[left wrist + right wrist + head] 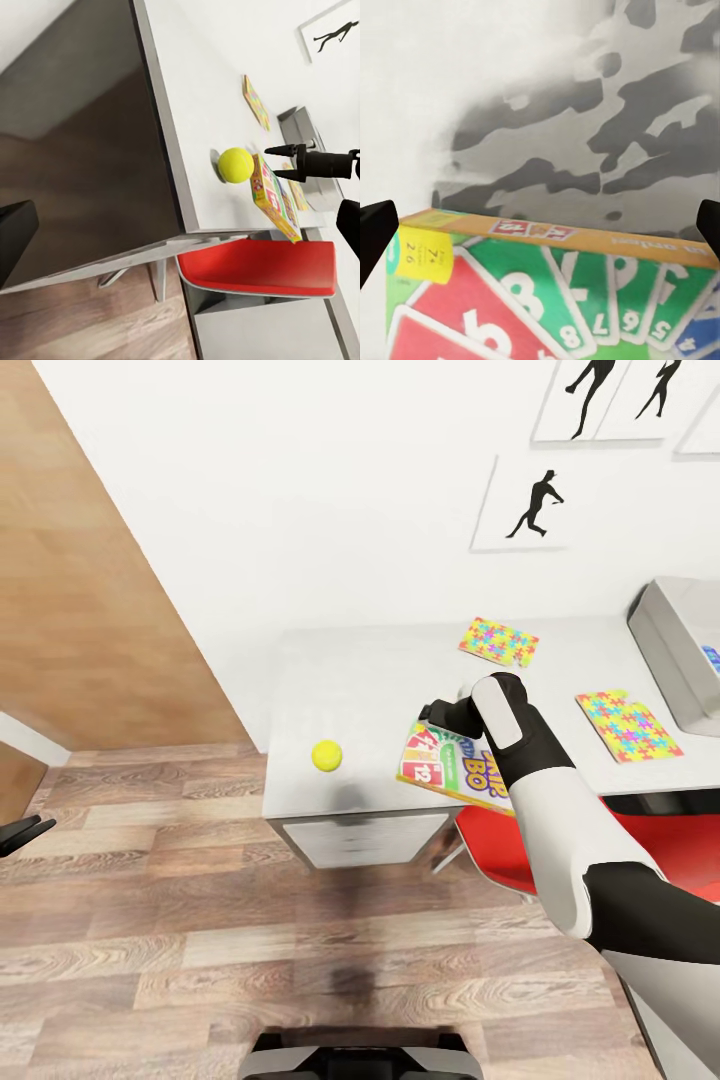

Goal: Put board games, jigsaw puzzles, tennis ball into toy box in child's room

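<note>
The right gripper (432,712) is hanging spread wide over the board game (450,765), fingers clear of the box. The game is lying flat at the table's (350,680) front edge, its long axis running along that edge, between the tennis ball (326,755) and a jigsaw puzzle (628,725). The left gripper (25,830) is high over the floor, state unclear.
</note>
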### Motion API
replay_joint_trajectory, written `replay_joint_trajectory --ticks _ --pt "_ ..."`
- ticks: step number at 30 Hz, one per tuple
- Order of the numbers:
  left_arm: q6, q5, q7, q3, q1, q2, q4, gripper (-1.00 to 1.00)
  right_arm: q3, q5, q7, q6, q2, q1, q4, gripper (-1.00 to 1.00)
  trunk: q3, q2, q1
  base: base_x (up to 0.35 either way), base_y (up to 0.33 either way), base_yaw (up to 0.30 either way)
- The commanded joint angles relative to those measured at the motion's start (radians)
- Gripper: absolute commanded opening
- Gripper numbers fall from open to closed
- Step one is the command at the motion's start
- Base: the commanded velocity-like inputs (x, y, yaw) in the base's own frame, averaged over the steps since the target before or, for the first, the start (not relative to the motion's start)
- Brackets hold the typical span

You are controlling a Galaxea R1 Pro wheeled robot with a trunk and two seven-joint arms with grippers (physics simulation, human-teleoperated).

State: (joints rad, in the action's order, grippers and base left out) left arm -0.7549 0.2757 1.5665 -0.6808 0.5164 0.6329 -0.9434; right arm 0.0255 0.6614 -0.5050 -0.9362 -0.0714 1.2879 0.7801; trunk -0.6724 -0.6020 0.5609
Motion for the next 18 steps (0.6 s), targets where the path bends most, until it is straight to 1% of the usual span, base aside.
replay_joint_trajectory --ticks 1,10,18 --pt "-0.011 -0.001 0.004 0.000 0.001 0.000 0.000 1.00 0.002 0.010 -0.010 -0.001 0.001 0.001 0.001 1.00 -0.001 -0.001 0.000 0.000 0.000 0.000" --pt "-0.011 -0.001 0.004 0.000 0.001 -0.001 0.000 1.00 0.002 0.010 -0.010 0.001 0.001 0.001 0.001 1.00 -0.001 -0.001 0.000 -0.064 0.000 0.000" --pt "-0.011 -0.001 0.004 0.000 0.001 -0.001 0.000 1.00 0.002 0.010 -0.010 0.002 0.001 0.001 0.001 1.00 -0.001 -0.001 0.000 -0.008 0.000 0.000"
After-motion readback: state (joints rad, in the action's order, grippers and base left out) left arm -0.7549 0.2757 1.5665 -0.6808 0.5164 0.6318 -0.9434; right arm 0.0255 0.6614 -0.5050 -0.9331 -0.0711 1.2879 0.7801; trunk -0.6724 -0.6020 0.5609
